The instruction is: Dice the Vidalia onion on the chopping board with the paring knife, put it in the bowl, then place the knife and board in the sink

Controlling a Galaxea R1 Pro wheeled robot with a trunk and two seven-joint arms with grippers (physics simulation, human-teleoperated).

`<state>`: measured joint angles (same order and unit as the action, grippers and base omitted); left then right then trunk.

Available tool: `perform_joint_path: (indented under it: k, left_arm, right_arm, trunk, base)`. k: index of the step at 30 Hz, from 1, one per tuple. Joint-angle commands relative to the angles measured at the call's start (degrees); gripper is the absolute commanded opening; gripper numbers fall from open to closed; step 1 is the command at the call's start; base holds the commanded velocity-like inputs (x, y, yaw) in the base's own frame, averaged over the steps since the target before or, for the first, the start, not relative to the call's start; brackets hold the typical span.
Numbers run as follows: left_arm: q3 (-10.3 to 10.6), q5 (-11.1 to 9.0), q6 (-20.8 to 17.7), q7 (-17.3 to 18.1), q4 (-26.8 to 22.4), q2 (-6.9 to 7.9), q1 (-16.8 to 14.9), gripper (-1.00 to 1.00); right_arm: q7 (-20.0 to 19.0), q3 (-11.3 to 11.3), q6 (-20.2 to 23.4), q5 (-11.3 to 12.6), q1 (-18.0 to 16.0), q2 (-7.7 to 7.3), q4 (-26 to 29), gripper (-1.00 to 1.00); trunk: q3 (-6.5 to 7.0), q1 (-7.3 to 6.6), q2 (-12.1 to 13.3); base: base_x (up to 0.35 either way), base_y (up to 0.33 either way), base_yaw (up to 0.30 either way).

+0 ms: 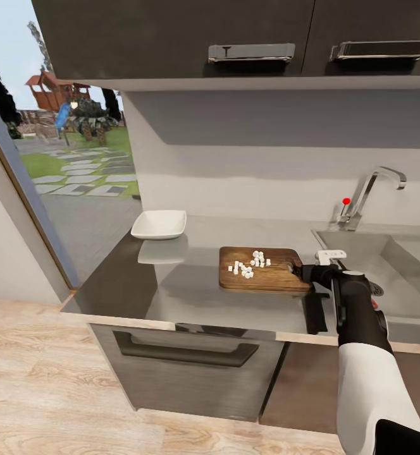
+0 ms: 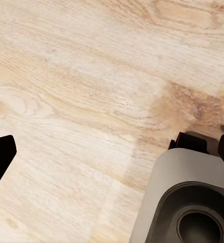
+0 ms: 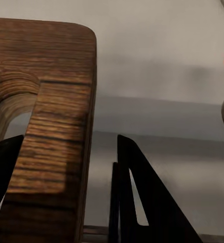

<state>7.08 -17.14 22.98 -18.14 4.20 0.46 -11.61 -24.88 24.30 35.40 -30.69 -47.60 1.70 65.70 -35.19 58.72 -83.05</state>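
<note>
The chopping board [image 1: 264, 269] is showing dark brown with streaky wood grain, and the small onion pieces [image 1: 250, 264] on it are looking white. The bowl [image 1: 159, 224] is showing plain white. The desk [image 1: 172, 284] is gleaming a smooth grey, and the sink [image 1: 362, 253] is showing a duller grey. The faucet [image 1: 368, 193] is shining chrome with a red knob [image 1: 346, 201]. The right pincer [image 1: 306, 273] is showing black. The floor [image 2: 91, 101] is showing pale beige wood grain with darker tan patches.

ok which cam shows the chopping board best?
Head view: the whole chopping board lies on the countertop with diced onion on it, right gripper at its end. Right wrist view gives a close-up of its slot-handle end. Left wrist view faces the floor.
</note>
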Motion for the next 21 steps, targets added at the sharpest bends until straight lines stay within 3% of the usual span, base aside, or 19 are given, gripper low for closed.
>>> perform_joint_path:
  k: [1, 21]
  left_arm:
    - [0.48, -0.35, 0.31, -0.06, 0.20, -0.02, -0.08, 1.00]
    - [0.30, -0.43, 0.13, -0.16, 0.11, -0.89, -0.08, 1.00]
  right_arm:
    - [-0.33, 0.18, -0.05, -1.48, -0.06, 0.06, -2.88, -1.00]
    - [0.01, -0.71, -0.15, -1.50, -0.08, 0.16, -1.81, -1.00]
  trunk:
    - [-0.06, 0.00, -0.02]
    - [-0.06, 0.00, -0.02]
  base:
    - [0.000, 0.000, 0.000]
    - [0.000, 0.000, 0.000]
